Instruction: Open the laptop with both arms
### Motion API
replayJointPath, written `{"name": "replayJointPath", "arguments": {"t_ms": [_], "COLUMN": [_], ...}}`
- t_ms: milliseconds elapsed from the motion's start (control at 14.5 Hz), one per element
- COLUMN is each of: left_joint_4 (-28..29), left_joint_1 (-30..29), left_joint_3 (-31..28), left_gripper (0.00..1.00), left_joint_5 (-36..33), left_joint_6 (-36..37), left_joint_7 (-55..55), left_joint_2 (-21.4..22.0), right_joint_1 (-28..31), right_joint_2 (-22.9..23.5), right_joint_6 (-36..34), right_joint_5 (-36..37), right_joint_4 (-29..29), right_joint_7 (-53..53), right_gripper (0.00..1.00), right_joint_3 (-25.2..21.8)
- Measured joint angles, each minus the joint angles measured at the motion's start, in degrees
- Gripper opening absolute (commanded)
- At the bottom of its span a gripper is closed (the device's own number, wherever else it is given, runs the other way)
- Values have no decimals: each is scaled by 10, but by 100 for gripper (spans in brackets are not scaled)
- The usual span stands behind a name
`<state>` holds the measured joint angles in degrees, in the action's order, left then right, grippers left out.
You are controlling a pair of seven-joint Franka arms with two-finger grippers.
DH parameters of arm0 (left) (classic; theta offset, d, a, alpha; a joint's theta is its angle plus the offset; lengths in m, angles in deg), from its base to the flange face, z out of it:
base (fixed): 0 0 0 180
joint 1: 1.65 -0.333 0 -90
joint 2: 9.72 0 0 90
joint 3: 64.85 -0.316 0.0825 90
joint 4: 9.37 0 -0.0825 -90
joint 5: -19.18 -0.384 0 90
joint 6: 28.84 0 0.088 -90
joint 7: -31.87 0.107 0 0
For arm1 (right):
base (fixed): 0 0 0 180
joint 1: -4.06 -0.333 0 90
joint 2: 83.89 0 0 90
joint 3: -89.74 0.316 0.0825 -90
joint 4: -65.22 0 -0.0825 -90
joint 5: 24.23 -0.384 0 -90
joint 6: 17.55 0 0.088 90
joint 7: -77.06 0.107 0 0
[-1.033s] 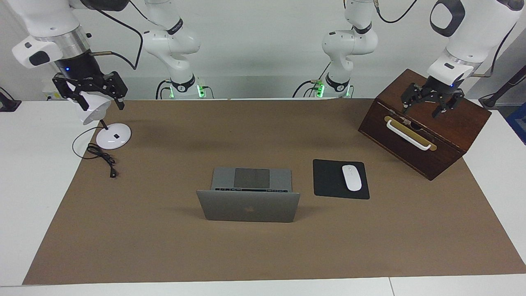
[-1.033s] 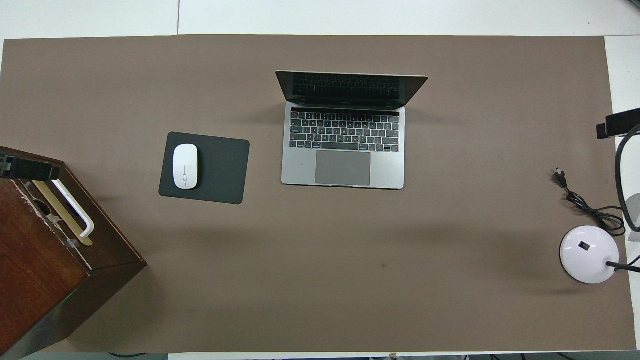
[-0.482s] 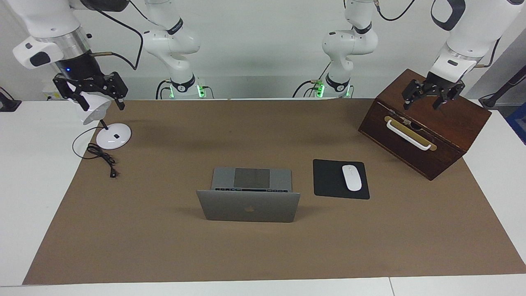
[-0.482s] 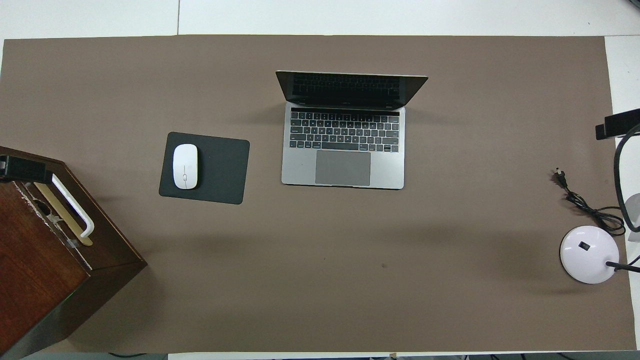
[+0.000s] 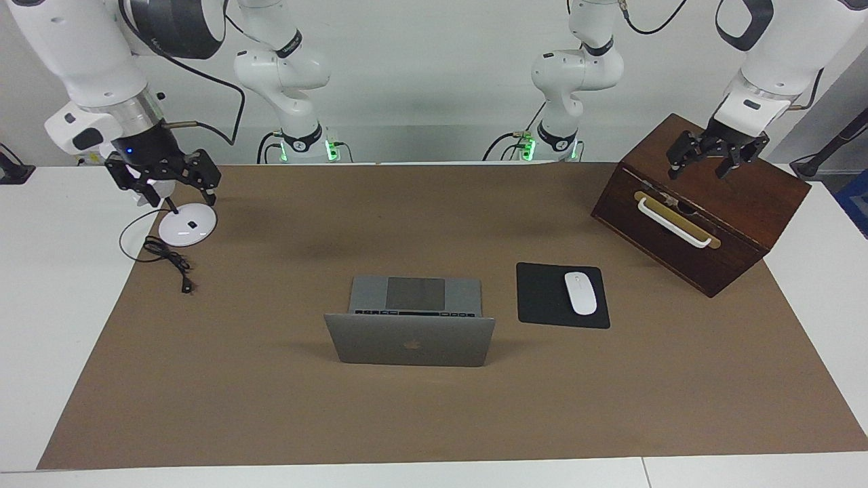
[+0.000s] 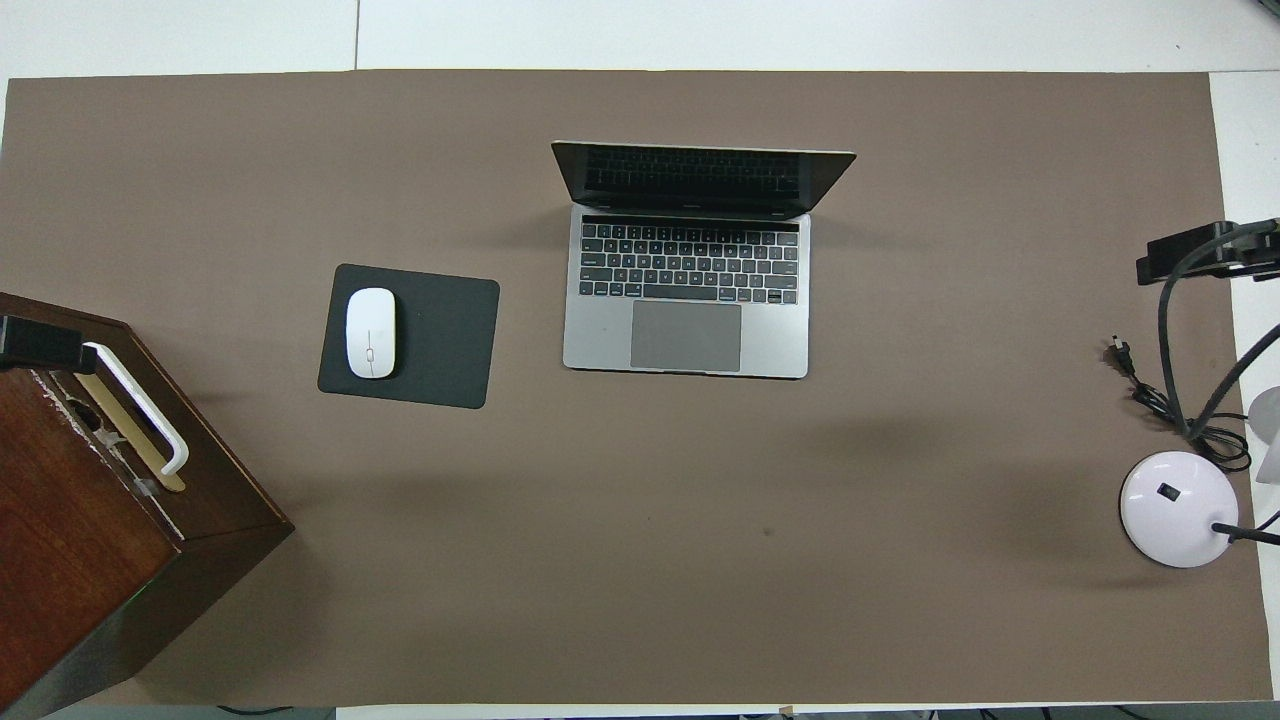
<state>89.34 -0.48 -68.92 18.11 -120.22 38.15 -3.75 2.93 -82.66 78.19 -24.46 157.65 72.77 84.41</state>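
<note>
The silver-grey laptop (image 5: 410, 339) (image 6: 690, 300) stands open in the middle of the brown mat. Its lid is upright, its dark screen faces the robots, and the keyboard and trackpad are bare. Neither gripper is near it. My left gripper (image 5: 698, 169) hangs open over the top of the wooden box at the left arm's end, holding nothing; in the overhead view only its tip (image 6: 40, 343) shows. My right gripper (image 5: 182, 196) hangs open and empty just above the white desk lamp at the right arm's end; its black tip (image 6: 1200, 255) shows from overhead.
A dark wooden box (image 5: 698, 224) with a white handle sits at the left arm's end. A black mouse pad (image 5: 542, 298) with a white mouse (image 5: 580, 293) lies beside the laptop. The lamp's round base (image 5: 188, 225) and black cable (image 5: 166, 257) lie at the right arm's end.
My right gripper has come down and shifted slightly toward the table's middle, over the lamp. My left gripper has risen a little over the box. The laptop has not moved.
</note>
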Motion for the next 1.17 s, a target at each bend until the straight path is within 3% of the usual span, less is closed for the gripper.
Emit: {"name": "replayJointPath", "arguments": {"t_ms": [1170], "left_joint_4": [0], "left_joint_1": [-8], "left_joint_3": [24], "left_gripper": [100], "left_joint_5": [0], "left_joint_6": [0], "left_joint_7": [-28], "left_joint_2": [0], "right_joint_1": [0], "right_joint_2": [-2], "right_joint_6": [5], "right_joint_5": [0], "right_joint_4": [6], "right_joint_7": [0], "right_gripper": [100], "right_joint_3": [0]}}
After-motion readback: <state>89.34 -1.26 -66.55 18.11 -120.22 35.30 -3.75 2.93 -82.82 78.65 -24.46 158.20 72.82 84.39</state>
